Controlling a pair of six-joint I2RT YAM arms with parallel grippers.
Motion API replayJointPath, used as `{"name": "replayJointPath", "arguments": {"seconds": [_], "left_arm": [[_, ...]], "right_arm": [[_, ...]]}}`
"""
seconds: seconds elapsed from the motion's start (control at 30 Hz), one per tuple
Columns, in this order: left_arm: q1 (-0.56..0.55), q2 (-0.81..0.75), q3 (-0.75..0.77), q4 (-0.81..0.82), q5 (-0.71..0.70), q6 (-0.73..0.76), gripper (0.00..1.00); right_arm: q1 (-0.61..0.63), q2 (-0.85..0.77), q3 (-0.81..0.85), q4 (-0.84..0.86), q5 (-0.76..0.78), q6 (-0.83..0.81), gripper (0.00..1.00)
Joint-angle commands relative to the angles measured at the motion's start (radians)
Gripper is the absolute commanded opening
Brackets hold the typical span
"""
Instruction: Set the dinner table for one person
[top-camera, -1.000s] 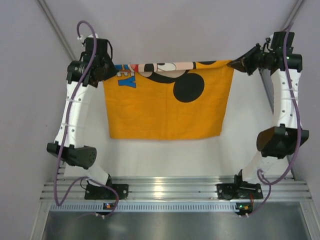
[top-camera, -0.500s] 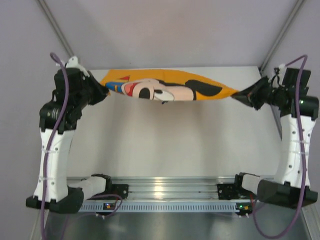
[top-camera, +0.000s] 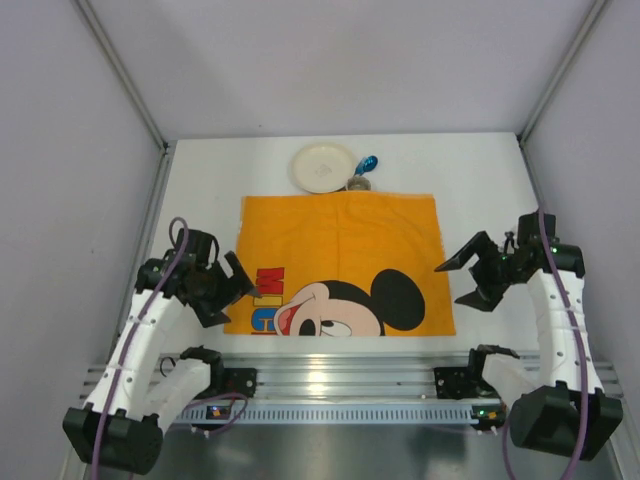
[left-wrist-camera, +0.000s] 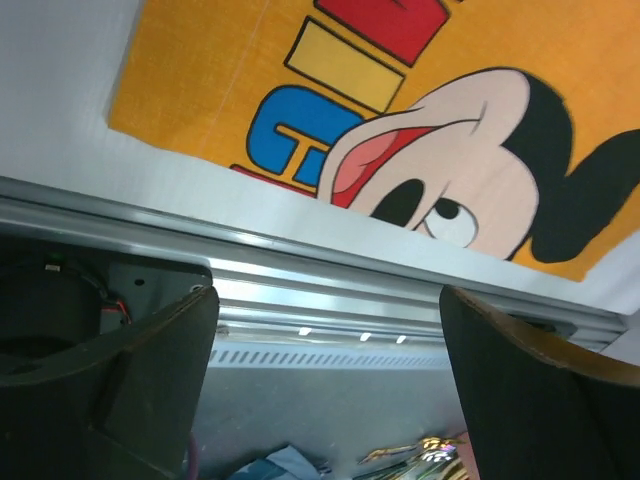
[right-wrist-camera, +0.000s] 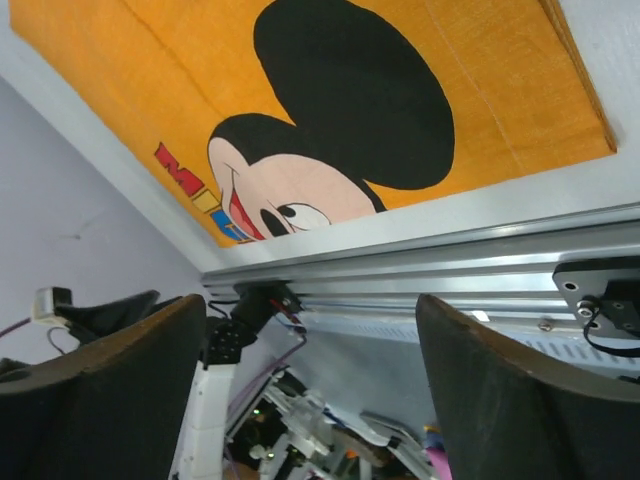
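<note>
Worktop, white and matte, spanned the enclosure between grey walls, with its aluminium rail along the near edge by the arm bases. An orange cartoon-mouse placemat lay flat at its middle, the near edge just short of the rail. A white plate and a small shiny blue item sat at the placemat's far edge. The left gripper stood spread and empty beside the near-left corner. The right gripper was likewise spread, holding nothing, beside the right edge.
</note>
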Motion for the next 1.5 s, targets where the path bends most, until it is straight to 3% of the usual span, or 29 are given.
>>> {"name": "replayJointPath", "arguments": {"seconds": [0.0, 0.13, 0.27, 0.37, 0.5, 0.63, 0.77, 0.93, 1.3, 1.47], "left_arm": [[0.002, -0.055, 0.13, -0.025, -0.023, -0.05, 0.98], [0.002, 0.083, 0.224, 0.048, -0.054, 0.013, 0.98], [0.001, 0.228, 0.207, 0.331, -0.017, 0.051, 0.98], [0.001, 0.368, 0.199, 0.459, -0.019, 0.079, 0.97], [-0.001, 0.576, 0.254, 0.591, -0.02, 0.137, 0.96], [-0.001, 0.754, 0.329, 0.619, -0.051, 0.174, 0.95], [-0.001, 0.885, 0.38, 0.591, -0.08, 0.177, 0.93], [-0.001, 0.911, 0.291, 0.627, -0.086, 0.168, 0.93], [-0.001, 0.752, 0.043, 0.613, -0.134, 0.145, 0.92], [-0.001, 0.721, 0.017, 0.608, -0.169, 0.146, 0.92]], "right_arm": [[0.01, -0.036, 0.079, -0.051, 0.03, -0.025, 0.89], [0.012, 0.01, 0.197, -0.013, 0.047, 0.001, 0.91], [0.027, 0.096, 0.227, 0.194, 0.044, 0.103, 0.85], [0.09, 0.188, 0.16, 0.51, 0.032, 0.206, 0.67], [0.18, 0.427, 0.217, 0.684, 0.055, 0.206, 0.01], [0.237, 0.73, 0.386, 0.687, 0.087, 0.128, 0.0], [0.239, 0.861, 0.423, 0.676, 0.113, 0.094, 0.0], [0.239, 0.952, 0.377, 0.675, 0.159, 0.038, 0.0], [0.211, 0.868, 0.23, 0.565, 0.285, -0.021, 0.0], [0.211, 0.816, 0.182, 0.52, 0.322, -0.008, 0.0]]}}
